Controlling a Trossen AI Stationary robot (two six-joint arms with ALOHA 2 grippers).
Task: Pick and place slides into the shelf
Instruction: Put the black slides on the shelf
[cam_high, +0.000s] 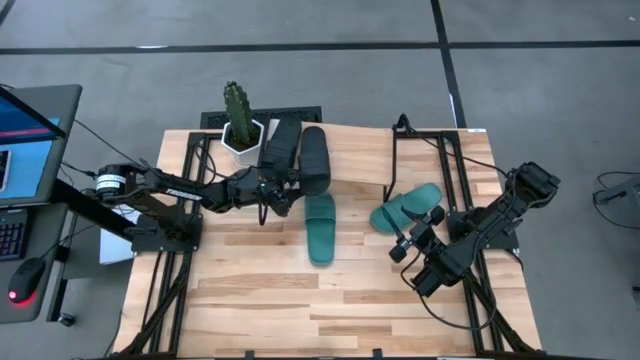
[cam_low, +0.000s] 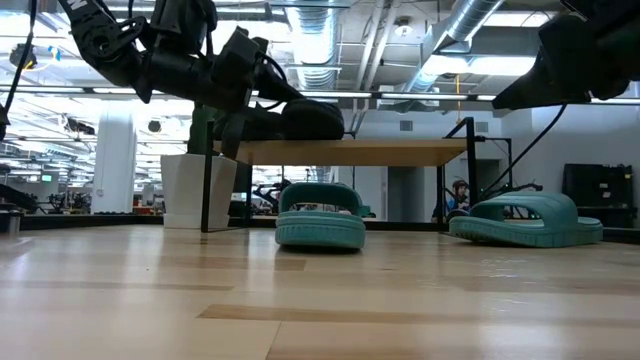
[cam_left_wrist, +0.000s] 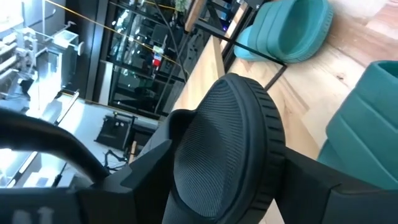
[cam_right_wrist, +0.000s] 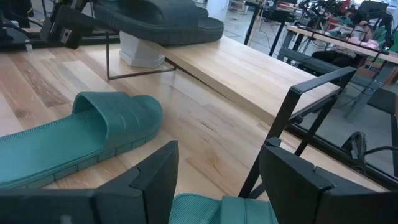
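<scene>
The shelf (cam_high: 370, 150), a level light-wood board on a black frame, stands at the table's far side. Two black slides (cam_high: 281, 148) (cam_high: 315, 157) lie on its left part. My left gripper (cam_high: 283, 195) is open at the near end of the right one, whose heel end (cam_left_wrist: 230, 149) sits between the fingers. One teal slide (cam_high: 320, 228) rests flat on the table at the centre. Another teal slide (cam_high: 410, 207) lies to the right by the shelf's leg. My right gripper (cam_high: 403, 243) hangs open just above and near that slide (cam_right_wrist: 224, 211), touching nothing. My left gripper has one finger (cam_left_wrist: 143, 168) on either side of the black slide's heel end (cam_left_wrist: 261, 124), coming level from the table's left-near side. I cannot tell whether the fingers touch it. The slide lies on the shelf board.
A cactus in a white pot (cam_high: 238, 128) stands at the shelf's far left corner. A laptop (cam_high: 25, 140) and a mouse (cam_high: 25, 275) sit off the table's left edge. Bare plank tabletop (cam_high: 330, 310) stretches along the near side.
</scene>
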